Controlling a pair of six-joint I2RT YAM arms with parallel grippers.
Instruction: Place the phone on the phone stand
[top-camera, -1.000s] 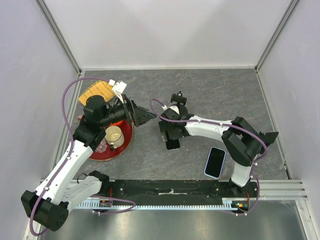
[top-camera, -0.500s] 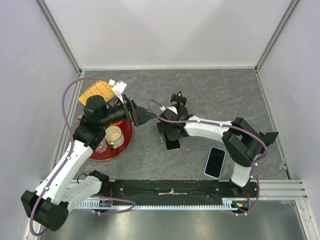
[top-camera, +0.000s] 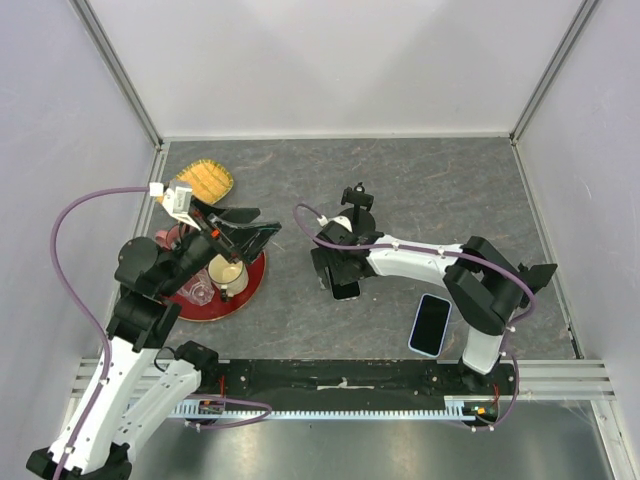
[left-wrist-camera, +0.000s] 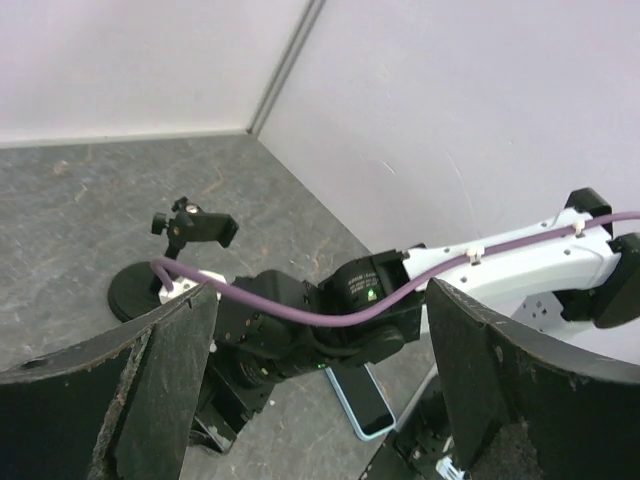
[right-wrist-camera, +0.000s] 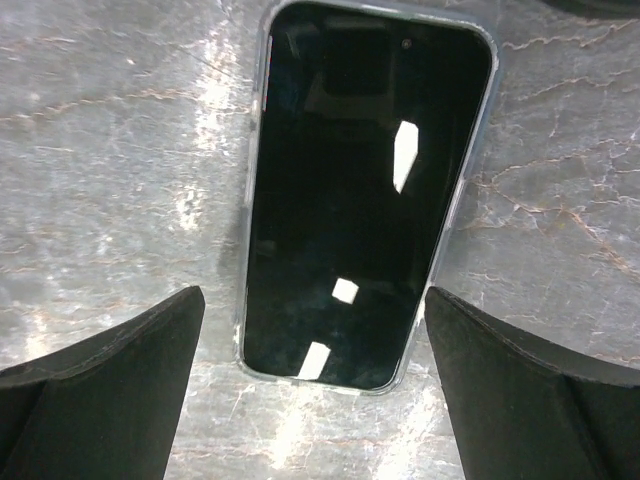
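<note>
The right hand (right-wrist-camera: 312, 292) hangs over the worktop (top-camera: 420, 190) with its fingers (right-wrist-camera: 110, 390) spread wide and nothing between them yet. They straddle the long edges of the phone (right-wrist-camera: 365, 190), clear of both sides, which suits a pinch across its narrow width. The phone lies flat, screen up, directly below the hand. How high the fingers are above it I cannot tell.

At 12 o'clock from the phone, in the overhead view, stands the phone stand (top-camera: 355, 203). Its round base is on the worktop and its clamp head is raised on a short stalk, near enough that the lift should be short. At about 4 o'clock lies a second phone (top-camera: 431, 325) in a pale case, apart from the arm and untouched.

The left hand (top-camera: 255, 224) is at about 10 o'clock, also wide and empty. It is held in the air above the red plate (top-camera: 255, 285) with the cup (top-camera: 228, 272), seemingly kept out of the right arm's path.
</note>
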